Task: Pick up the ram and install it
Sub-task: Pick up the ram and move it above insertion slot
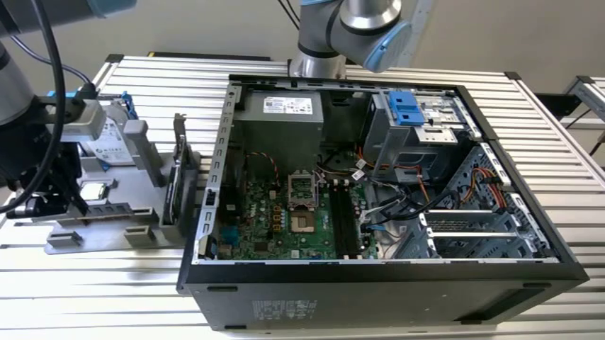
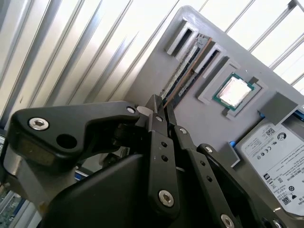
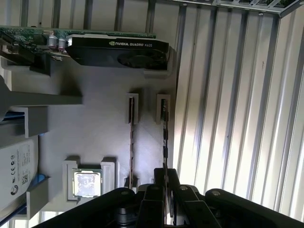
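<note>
One ram stick stands on edge in slotted holders of a grey tray (image 3: 95, 123). In both wrist views my gripper (image 3: 166, 178) (image 2: 162, 105) is down over one end of another ram (image 3: 165, 137) (image 2: 179, 71), its fingers pressed close on either side of the stick. That ram is lifted out of its holders. The other stick (image 3: 131, 142) stands free beside it. In the exterior view my arm (image 1: 38, 142) hangs over the tray (image 1: 142, 212) at that view's left, away from the open computer case (image 1: 378, 283) with its motherboard (image 1: 283, 219).
The tray also carries a square silver processor (image 3: 87, 184) (image 2: 235, 90), a hard drive (image 2: 275, 156) (image 1: 109, 134) and an upright graphics card (image 3: 114, 47) (image 1: 180, 170). Everything rests on a ribbed metal table (image 1: 95, 304). Cables and a drive cage (image 1: 416, 120) crowd the case's far side.
</note>
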Available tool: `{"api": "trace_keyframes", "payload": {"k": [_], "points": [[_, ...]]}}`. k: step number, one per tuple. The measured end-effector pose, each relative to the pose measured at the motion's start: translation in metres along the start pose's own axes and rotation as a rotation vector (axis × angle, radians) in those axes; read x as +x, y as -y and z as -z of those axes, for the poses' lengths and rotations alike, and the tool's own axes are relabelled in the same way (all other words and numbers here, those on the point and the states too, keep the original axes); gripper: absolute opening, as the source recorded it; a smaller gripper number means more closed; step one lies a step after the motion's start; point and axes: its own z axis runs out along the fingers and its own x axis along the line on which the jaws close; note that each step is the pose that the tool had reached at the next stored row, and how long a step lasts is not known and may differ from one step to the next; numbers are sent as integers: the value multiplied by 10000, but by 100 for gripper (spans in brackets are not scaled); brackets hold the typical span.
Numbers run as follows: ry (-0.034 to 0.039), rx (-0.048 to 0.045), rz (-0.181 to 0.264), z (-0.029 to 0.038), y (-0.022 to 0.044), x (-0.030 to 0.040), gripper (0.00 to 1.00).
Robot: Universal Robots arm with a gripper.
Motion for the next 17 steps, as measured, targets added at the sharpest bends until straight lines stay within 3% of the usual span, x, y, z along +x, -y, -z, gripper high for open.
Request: {"api": "trace_keyframes", "payload": {"k": [17], "points": [[2, 4, 0, 83, 1, -1, 0]]}}
